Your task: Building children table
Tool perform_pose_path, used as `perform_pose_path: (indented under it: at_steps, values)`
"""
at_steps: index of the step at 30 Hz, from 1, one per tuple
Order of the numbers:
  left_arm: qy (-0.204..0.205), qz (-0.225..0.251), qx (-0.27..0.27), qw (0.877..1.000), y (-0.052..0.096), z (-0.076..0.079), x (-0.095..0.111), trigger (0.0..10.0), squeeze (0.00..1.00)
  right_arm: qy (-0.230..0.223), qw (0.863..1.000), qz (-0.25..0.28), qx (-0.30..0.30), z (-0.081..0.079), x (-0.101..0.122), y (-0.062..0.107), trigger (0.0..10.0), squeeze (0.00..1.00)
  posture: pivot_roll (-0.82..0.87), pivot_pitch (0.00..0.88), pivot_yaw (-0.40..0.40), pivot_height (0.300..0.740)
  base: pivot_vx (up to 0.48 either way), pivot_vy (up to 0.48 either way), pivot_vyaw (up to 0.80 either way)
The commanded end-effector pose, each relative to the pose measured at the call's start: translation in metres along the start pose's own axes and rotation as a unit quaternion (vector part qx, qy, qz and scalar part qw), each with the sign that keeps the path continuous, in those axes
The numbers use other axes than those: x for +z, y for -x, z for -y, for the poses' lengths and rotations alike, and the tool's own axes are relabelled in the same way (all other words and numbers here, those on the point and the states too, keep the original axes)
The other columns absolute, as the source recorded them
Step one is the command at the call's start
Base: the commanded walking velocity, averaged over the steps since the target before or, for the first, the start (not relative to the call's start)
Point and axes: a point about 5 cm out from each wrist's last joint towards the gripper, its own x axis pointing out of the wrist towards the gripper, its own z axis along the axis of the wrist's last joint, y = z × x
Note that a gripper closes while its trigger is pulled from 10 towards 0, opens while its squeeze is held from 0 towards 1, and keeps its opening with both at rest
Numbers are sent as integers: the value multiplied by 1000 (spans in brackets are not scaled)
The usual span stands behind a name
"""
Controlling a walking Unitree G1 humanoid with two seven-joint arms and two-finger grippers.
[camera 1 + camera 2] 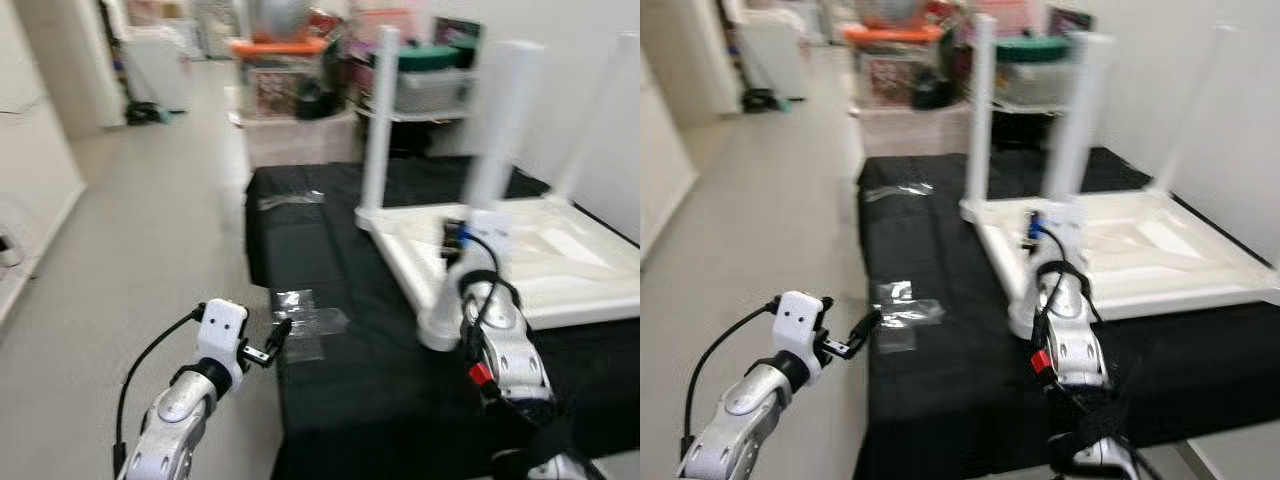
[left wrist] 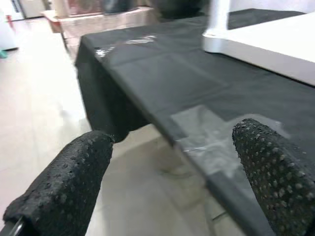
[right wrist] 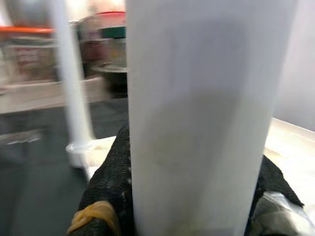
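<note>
white children's table (image 1: 560, 255) sits upside down on a black cloth (image 1: 340, 330), legs pointing up. right gripper (image 3: 192, 196) is clamped around the near table leg (image 1: 497, 130), about halfway up; in the right wrist view the leg sits between the black fingers (image 3: 110, 187), touching both. left gripper (image 1: 272, 340) hovers at the cloth's left edge, fingers spread apart with nothing between them, just beside clear tape patches (image 1: 305, 315) stuck on the cloth. two more legs (image 1: 380, 120) stand at the far corners. storage boxes (image 1: 285, 75) are stacked behind. head views blurred.
</note>
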Motion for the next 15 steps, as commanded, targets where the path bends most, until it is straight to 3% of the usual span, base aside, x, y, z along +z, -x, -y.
perform_pose_path:
  at_steps: [1, 3, 4, 5, 6, 7, 8, 10, 11, 12, 15]
  values:
    - [-1, -6, -4, 1000, -2, 2, -1, 10000, 0, 22, 993, -99, -54, 17, -44, 17, 0, 0, 12, 0, -20, 740, 0, 0, 0]
    - [-2, -7, -11, 1000, -3, 4, -1, 10000, 0, 9, 995, -84, 43, -19, -39, 37, 0, 0, 8, 0, -17, 740, 0, 0, 0]
    - [-2, -7, -11, 1000, -3, 4, -1, 10000, 0, 9, 995, -84, 43, -19, -39, 37, 0, 0, 8, 0, -17, 740, 0, 0, 0]
    - [-2, -7, -12, 1000, -3, 4, -1, 10000, 0, 0, 992, -76, 102, -35, -34, 43, 0, 0, 7, 0, -17, 740, 0, 0, 0]
    - [-2, -7, -12, 1000, -3, 4, -1, 10000, 0, 0, 992, -76, 102, -35, -34, 43, 0, 0, 7, 0, -17, 740, 0, 0, 0]
    - [-2, -7, -11, 1000, -3, 4, -1, 10000, 0, -4, 981, -49, 190, -55, -26, 49, 10000, 0, 5, 0, -17, 740, 0, 0, 0]
    - [-1, -7, -10, 1000, -4, 4, -2, 10000, 0, -3, 959, -5, 284, -69, -17, 53, 10000, 0, 5, 0, -19, 740, 0, 0, 0]
    - [-1, -7, -10, 1000, -4, 4, -2, 10000, 0, -3, 959, -5, 284, -69, -17, 53, 10000, 0, 5, 0, -19, 740, 0, 0, 0]
    - [0, -7, -10, 1000, -3, 5, -2, 10000, 0, -11, 953, 4, 303, -67, -13, 47, 10000, 314, 5, 0, -20, 740, 0, 0, 0]
    - [0, -7, -10, 1000, -3, 5, -3, 10000, 0, -18, 945, 14, 327, -64, -8, 40, 10000, 1000, 7, 0, -22, 740, 0, 0, 0]
    - [0, -7, -10, 1000, -3, 5, -3, 10000, 0, -23, 939, 20, 343, -61, -4, 35, 10000, 1000, 7, 0, -22, 740, 0, 0, 0]
